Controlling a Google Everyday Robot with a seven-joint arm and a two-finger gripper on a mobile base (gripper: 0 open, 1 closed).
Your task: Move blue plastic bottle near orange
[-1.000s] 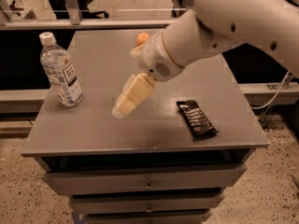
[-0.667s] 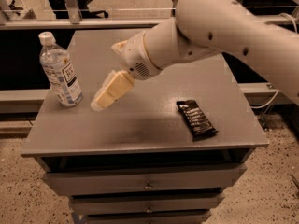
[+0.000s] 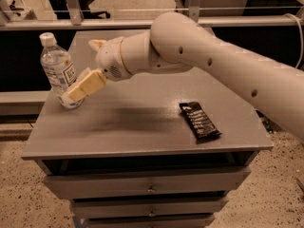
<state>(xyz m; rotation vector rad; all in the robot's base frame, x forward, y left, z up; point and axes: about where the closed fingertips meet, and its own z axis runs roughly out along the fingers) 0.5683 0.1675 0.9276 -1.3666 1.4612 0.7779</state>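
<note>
The blue plastic bottle (image 3: 56, 66) stands upright at the left edge of the grey table top (image 3: 137, 127), with its white cap on. My gripper (image 3: 81, 70) is just right of the bottle and open. Its lower cream finger (image 3: 87, 85) reaches in front of the bottle's base. The upper finger (image 3: 97, 43) points to the far side. The bottle does not look gripped. The orange is hidden, behind my arm (image 3: 190, 51) or out of view.
A black snack bar wrapper (image 3: 199, 121) lies on the right part of the table. The table is a cabinet with drawers (image 3: 147, 186) below. A metal rail (image 3: 95, 23) runs behind the table. My arm crosses the table from the right.
My gripper has swung left across the table, from its middle to the bottle. The bottle and the snack bar have not moved. The orange, seen earlier behind the arm, is now covered.
</note>
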